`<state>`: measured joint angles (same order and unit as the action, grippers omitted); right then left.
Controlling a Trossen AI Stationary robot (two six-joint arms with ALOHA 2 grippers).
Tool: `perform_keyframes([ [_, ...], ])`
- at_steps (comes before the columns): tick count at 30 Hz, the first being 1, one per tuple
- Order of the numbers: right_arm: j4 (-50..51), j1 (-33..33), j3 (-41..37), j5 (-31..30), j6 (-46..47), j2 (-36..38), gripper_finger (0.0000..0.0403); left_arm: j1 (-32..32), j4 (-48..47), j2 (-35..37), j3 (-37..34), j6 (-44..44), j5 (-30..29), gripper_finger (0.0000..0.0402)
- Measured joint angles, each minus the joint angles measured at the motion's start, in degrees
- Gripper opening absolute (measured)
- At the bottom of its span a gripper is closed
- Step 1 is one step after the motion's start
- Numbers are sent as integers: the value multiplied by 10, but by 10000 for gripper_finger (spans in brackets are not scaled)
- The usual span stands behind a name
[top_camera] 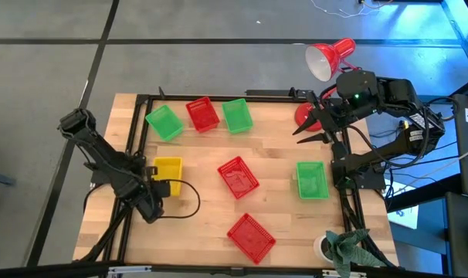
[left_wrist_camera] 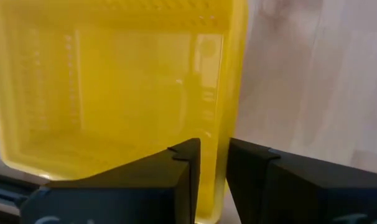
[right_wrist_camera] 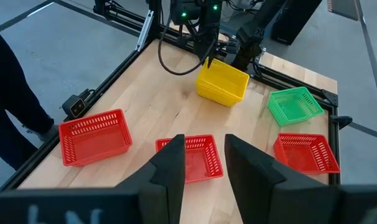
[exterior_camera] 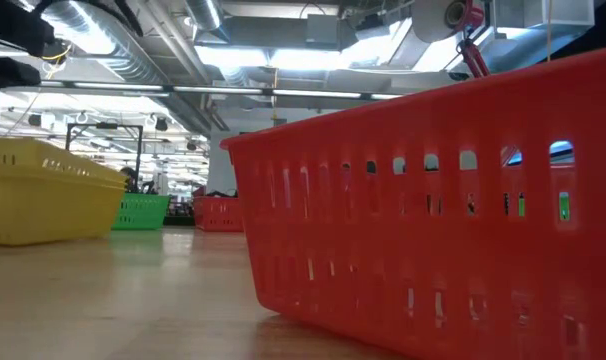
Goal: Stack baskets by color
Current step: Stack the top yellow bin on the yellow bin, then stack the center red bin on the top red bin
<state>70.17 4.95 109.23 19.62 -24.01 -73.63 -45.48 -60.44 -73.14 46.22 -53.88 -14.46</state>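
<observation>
yellow basket [top_camera: 167, 170] sits at the left edge of the surface, its near wall between the left gripper [left_wrist_camera: 213, 165] fingers, which stand slightly apart astride the rim. right gripper [top_camera: 319, 123] hovers open at the far right corner, well away; left arm is nearer.

You see two black jointed arms: left arm [top_camera: 110, 166], black cable looped beside it; right arm [top_camera: 381, 96], green LED lit, cables bundled; fingers [left_wrist_camera: 182, 180] flat, dark, square-edged.
</observation>
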Motion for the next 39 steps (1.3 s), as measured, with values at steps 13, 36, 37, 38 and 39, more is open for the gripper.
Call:
perform_keyframes([
  [13, 14, 0, 0, -1, 30, -2, 113, 7, -71, 0, 108, -11, -43, 55],
  [36, 82, -80, 0, -71, 26, -142, 113, 106, -157, 2, 281, 10, -290, 55],
  [37, 82, -85, 0, -71, 27, -151, 113, 108, -157, 2, 284, 11, -296, 56],
  [38, 83, -90, 0, -71, 27, -160, 113, 111, -157, 2, 286, 12, -301, 57],
  [39, 87, -95, 0, -71, 26, -170, 113, 112, -157, 2, 289, 18, -305, 58],
])
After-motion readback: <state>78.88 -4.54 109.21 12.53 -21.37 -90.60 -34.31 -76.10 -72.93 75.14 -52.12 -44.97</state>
